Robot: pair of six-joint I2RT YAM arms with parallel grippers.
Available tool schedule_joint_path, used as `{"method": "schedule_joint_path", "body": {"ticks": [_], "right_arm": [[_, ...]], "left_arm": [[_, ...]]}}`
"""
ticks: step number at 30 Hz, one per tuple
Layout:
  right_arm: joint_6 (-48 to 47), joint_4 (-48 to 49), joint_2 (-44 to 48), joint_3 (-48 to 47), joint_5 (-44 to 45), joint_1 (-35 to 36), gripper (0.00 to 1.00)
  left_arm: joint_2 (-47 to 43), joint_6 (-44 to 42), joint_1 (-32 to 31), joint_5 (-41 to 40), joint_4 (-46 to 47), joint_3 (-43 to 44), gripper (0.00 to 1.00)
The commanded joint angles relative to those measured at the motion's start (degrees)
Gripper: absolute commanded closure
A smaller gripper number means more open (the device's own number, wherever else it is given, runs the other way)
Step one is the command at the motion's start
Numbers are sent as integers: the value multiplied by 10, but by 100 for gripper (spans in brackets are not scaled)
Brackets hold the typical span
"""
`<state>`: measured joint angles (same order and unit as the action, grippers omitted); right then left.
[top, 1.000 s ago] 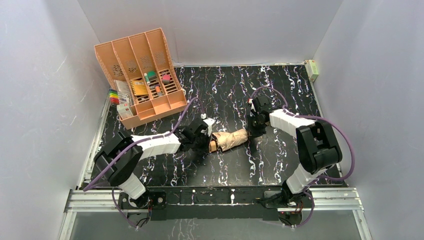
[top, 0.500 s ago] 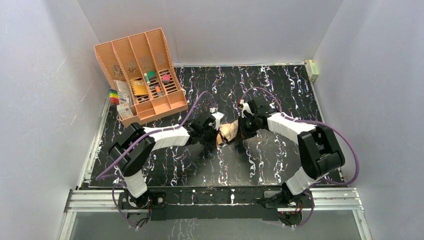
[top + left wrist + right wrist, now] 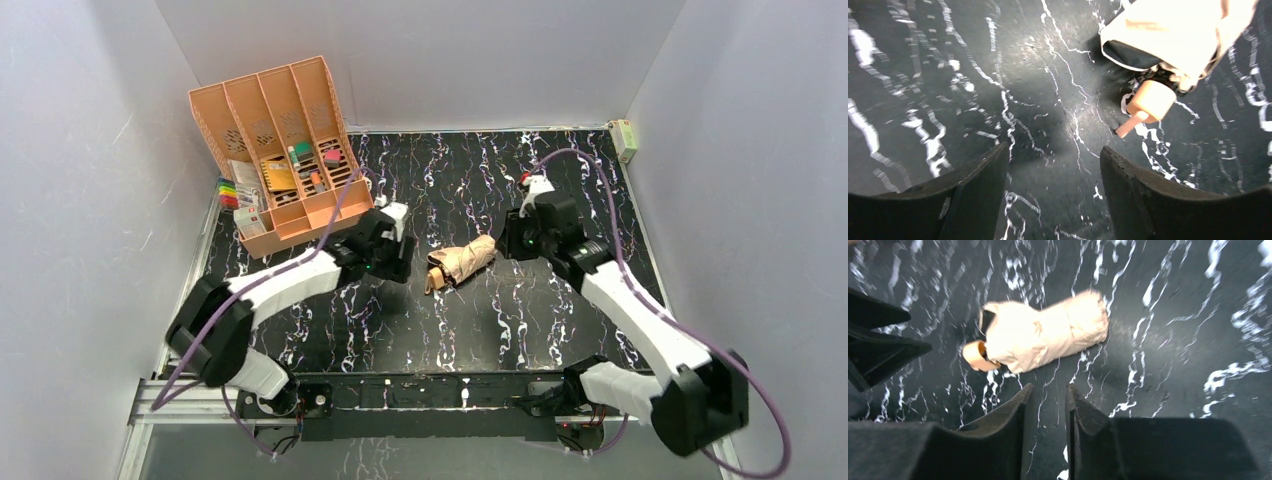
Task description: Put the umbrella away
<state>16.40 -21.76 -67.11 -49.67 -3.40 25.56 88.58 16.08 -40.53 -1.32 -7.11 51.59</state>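
Observation:
The umbrella [image 3: 461,262] is folded into a pale peach bundle and lies loose on the black marbled table [image 3: 560,320] between my two arms. Its tan handle [image 3: 1148,101] points toward the left arm. My left gripper [image 3: 400,258] sits just left of it, open, with only bare tabletop between its fingers [image 3: 979,180]. In the left wrist view the umbrella [image 3: 1173,30] is at the top right, beyond the gripper [image 3: 1054,156]. My right gripper [image 3: 510,240] is to the umbrella's right, open by a narrow gap and holding nothing. In the right wrist view the umbrella [image 3: 1048,335] lies ahead of the gripper [image 3: 1048,390].
An orange-peach slotted organizer [image 3: 290,150] with small items in its compartments leans at the back left. Coloured markers [image 3: 230,192] lie beside it. A small pale box [image 3: 625,140] sits at the back right corner. White walls enclose the table on three sides.
Both grippers were shut on the ends of the umbrella; both have opened, let go and drawn back to either side. The umbrella now rests on the table.

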Motion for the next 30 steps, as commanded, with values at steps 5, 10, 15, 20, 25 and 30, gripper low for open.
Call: {"method": "schedule_joint_path", "body": {"ticks": [5, 10, 15, 20, 25, 30], "right_arm": [[6, 55, 191, 39, 76, -1, 43], [7, 28, 260, 41, 123, -1, 29], [12, -3, 318, 49, 186, -1, 4], [10, -29, 372, 55, 218, -1, 1], [0, -41, 419, 80, 248, -1, 1], [-29, -22, 467, 128, 261, -1, 2]], "left_arm": [[-218, 123, 15, -108, -108, -50, 8], [-315, 173, 14, -156, -162, -69, 2], [-395, 186, 14, -220, -214, -71, 2], [-464, 198, 14, -284, -234, -88, 2], [-529, 201, 14, -326, -240, -106, 2], [-560, 177, 14, -362, -245, -117, 2]]}}
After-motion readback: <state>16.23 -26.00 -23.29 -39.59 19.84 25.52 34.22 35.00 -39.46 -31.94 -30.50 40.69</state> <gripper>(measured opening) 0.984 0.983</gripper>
